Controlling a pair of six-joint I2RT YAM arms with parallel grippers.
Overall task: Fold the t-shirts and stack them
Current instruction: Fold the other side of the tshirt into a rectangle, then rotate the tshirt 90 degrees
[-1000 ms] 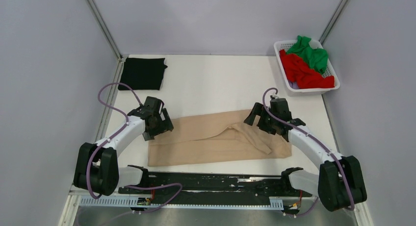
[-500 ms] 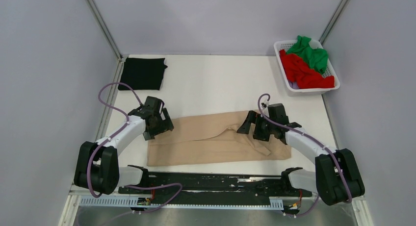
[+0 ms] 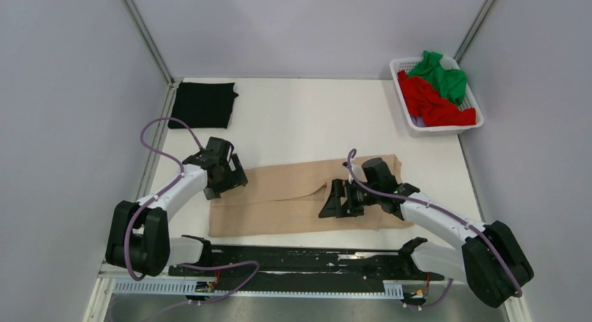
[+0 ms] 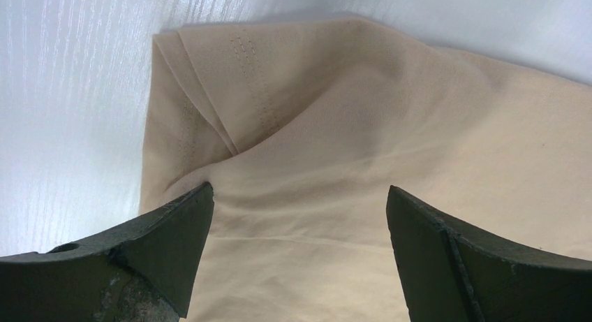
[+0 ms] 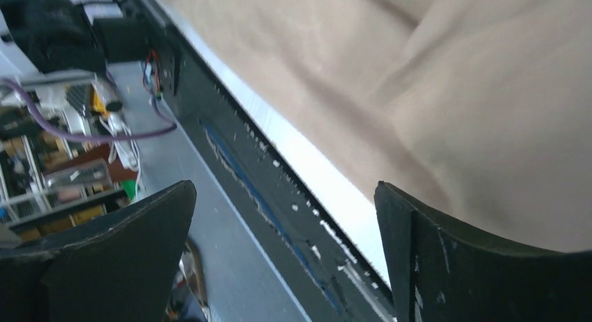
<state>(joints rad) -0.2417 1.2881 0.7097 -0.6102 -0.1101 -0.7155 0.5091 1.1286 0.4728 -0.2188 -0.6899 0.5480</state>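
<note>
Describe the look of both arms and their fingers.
Both the left arm and right arm have white link shells with black joints and bases. A purple cable loops along each. The fingers are dark, broad, curved wedges with scuffed surfaces.

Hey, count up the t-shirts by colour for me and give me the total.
black t-shirt: 1
red t-shirt: 1
green t-shirt: 1
Total: 3
</note>
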